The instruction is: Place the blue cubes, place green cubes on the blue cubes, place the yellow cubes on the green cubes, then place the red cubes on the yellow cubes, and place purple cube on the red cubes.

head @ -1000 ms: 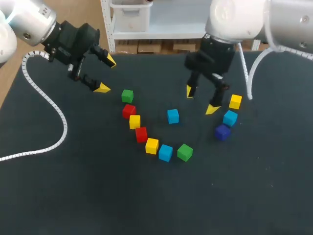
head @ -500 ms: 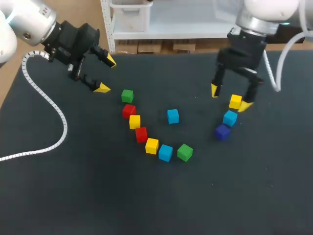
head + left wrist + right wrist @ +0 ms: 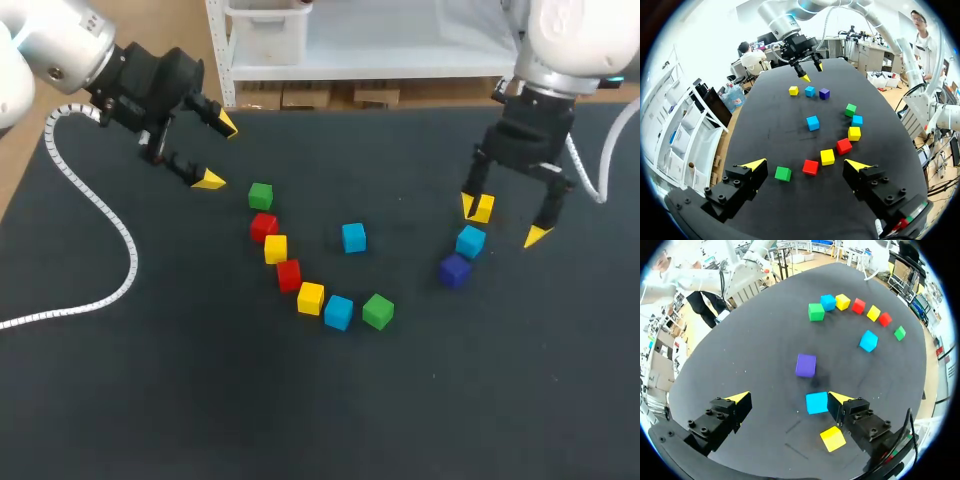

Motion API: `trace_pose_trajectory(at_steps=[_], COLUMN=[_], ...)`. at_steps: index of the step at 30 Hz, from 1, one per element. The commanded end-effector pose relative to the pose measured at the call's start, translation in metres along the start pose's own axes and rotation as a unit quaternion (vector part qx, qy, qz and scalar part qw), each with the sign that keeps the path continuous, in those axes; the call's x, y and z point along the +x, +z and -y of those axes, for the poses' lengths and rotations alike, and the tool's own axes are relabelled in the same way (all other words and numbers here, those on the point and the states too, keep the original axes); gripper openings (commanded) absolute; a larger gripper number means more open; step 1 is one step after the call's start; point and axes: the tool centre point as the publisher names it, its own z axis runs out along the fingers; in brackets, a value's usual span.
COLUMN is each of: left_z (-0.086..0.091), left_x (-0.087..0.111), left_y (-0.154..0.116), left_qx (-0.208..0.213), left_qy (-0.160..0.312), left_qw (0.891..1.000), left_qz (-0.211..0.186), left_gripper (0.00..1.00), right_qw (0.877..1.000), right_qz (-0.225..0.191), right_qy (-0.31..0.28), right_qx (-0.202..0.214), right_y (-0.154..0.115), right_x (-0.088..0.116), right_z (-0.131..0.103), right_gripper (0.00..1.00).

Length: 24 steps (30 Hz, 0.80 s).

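The right hand [image 3: 502, 222] hangs released, fingers spread wide, above the dark tabletop [image 3: 200, 400]. A yellow cube [image 3: 482, 208] sits just beside one fingertip. A blue cube [image 3: 470, 241] lies under the gap between the fingers (close to that same finger, touching neither in the wrist view), and the purple cube [image 3: 455, 270] lies just ahead.

The left hand [image 3: 218, 152] is also released, holding nothing. Near it, ahead of its fingers, a green cube [image 3: 261, 195] starts a curved row of cubes [image 3: 300, 285]: green, red, yellow, red, yellow, blue, green. A lone blue cube [image 3: 353, 237] lies off the row, between the two hands. Every cube lies singly on the tabletop. A white cable [image 3: 110, 225] trails from the left arm.
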Motion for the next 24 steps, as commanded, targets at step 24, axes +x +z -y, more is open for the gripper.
trace_pose_trajectory(at_steps=[24], left_z=[-0.002], left_x=[0.0], left_y=[0.0], left_qx=[0.002], left_qy=[0.0], left_qw=[1.0], left_qz=[0.0], left_gripper=[1.0], right_qw=[0.998], right_qz=[0.016], right_qy=[-0.067], right_qx=[0.003], right_y=[0.018], right_x=[0.036], right_z=[0.039], right_gripper=[1.0])
